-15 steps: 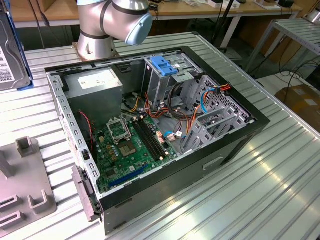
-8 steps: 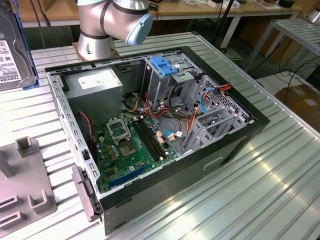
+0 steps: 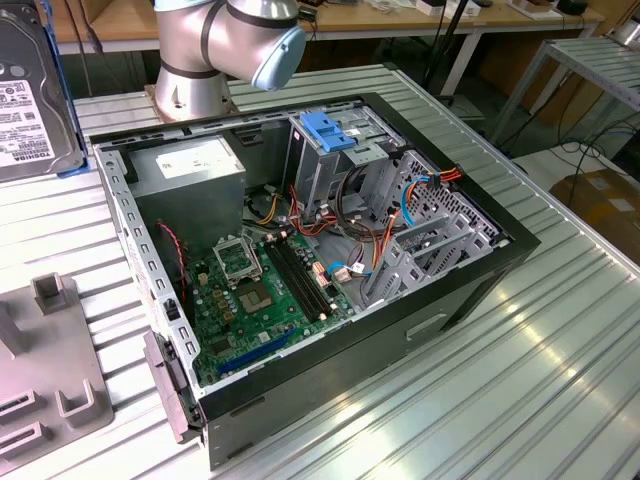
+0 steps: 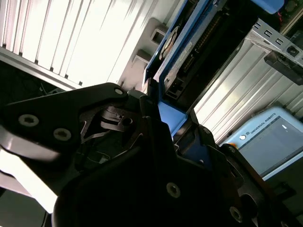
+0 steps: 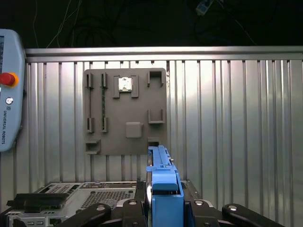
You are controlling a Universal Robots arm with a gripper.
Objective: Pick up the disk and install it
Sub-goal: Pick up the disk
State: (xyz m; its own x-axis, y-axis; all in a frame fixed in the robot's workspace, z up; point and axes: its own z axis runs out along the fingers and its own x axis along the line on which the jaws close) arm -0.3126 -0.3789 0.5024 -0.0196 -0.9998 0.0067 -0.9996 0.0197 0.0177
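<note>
— Which step is this?
— Pick-up looks finished. The gripper (image 5: 163, 210) is clamped on the blue edge of the disk (image 3: 30, 100), which hangs clear, well apart from the computer case (image 3: 470, 270), beyond its end on the exterior view's left.
— How does it sit?
— On edge, long axis roughly up and down, free end pointing down. By my judgement, installing calls for squaring it to the drive cage (image 3: 430, 235) inside the case.

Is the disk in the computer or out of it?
Out. The gripper holds the disk by its blue frame, apart from the open computer case.
</note>
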